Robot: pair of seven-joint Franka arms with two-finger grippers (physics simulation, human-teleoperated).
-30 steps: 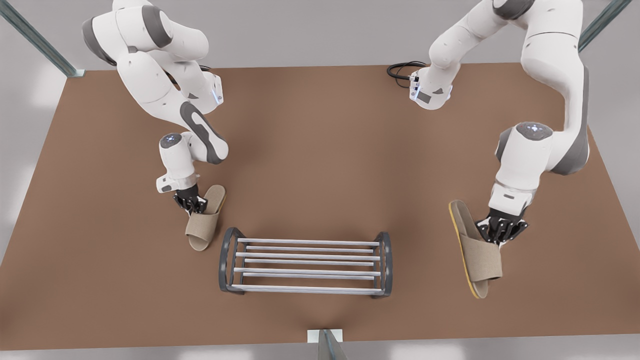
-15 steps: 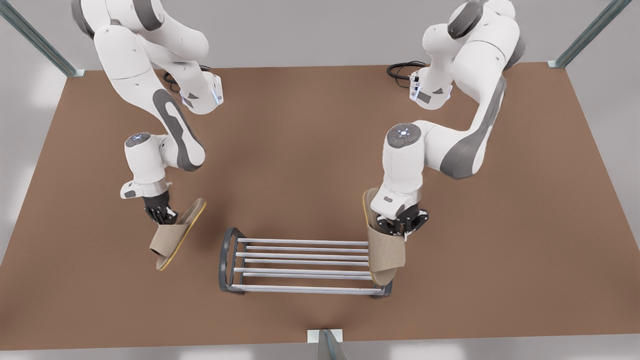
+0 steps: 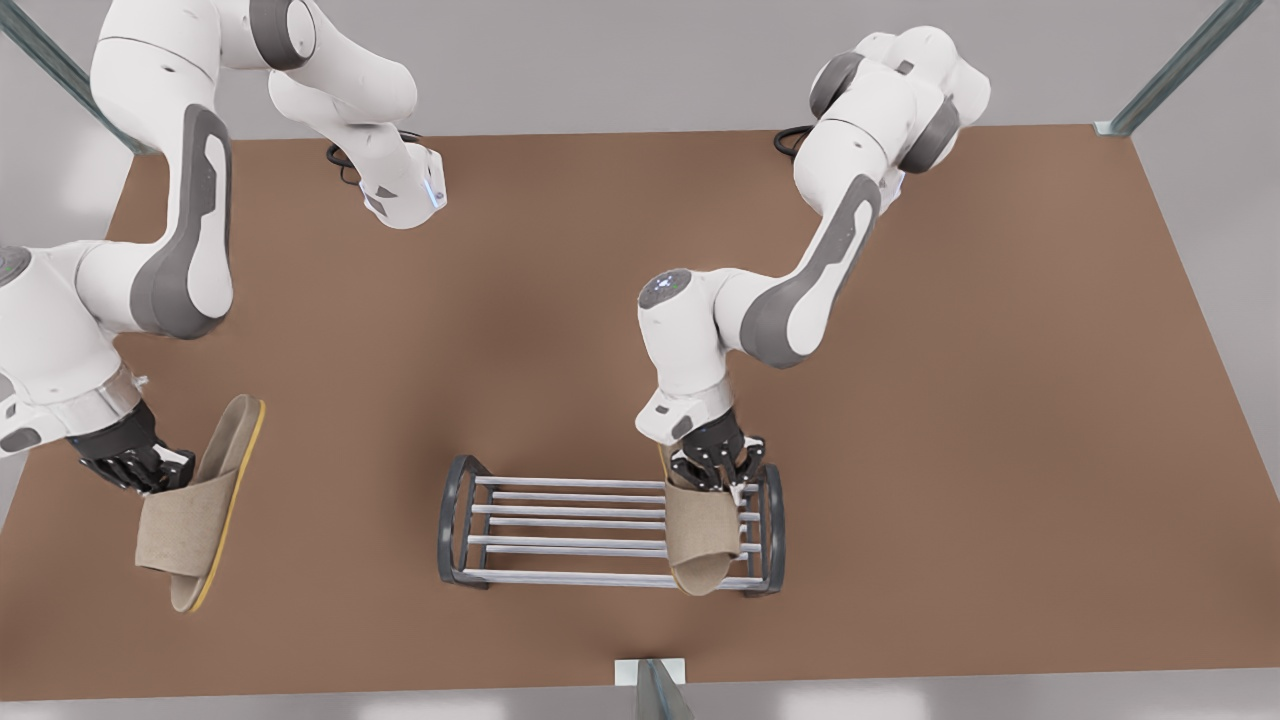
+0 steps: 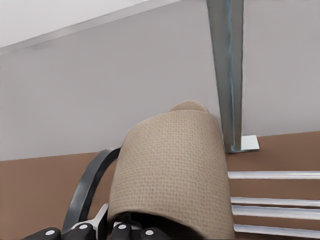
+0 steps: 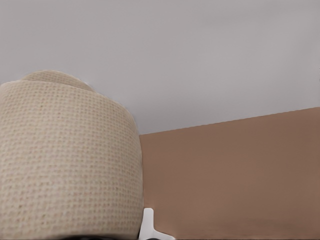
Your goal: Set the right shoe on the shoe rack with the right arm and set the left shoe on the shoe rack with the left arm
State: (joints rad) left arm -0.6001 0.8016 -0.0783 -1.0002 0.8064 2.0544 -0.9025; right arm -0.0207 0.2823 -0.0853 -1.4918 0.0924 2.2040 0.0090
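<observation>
The shoe rack (image 3: 570, 484) stands low near the table's front edge, with dark curved end frames (image 4: 87, 187) and silver bars (image 4: 275, 175). My left gripper (image 3: 715, 465) is shut on the strap of the beige left shoe (image 3: 700, 540), which lies across the rack's bars by the end at the front view's right. In the left wrist view the left shoe (image 4: 170, 170) sits above the bars. My right gripper (image 3: 135, 462) is shut on the right shoe (image 3: 195, 530), a beige slipper with a yellow sole edge, at the front view's far left, apart from the rack. The right shoe (image 5: 65, 160) shows over bare table.
The brown table (image 3: 900, 400) spreads wide on the front view's right and behind the rack. A metal post (image 3: 655, 690) rises at the table's front edge just past the rack, and shows as the post (image 4: 227, 75) in the left wrist view. Black cables (image 3: 800, 140) lie at the back.
The left gripper carried the left shoe from the front view's right onto the rack. The right gripper lifted the right shoe and swung it away toward the front view's left edge.
</observation>
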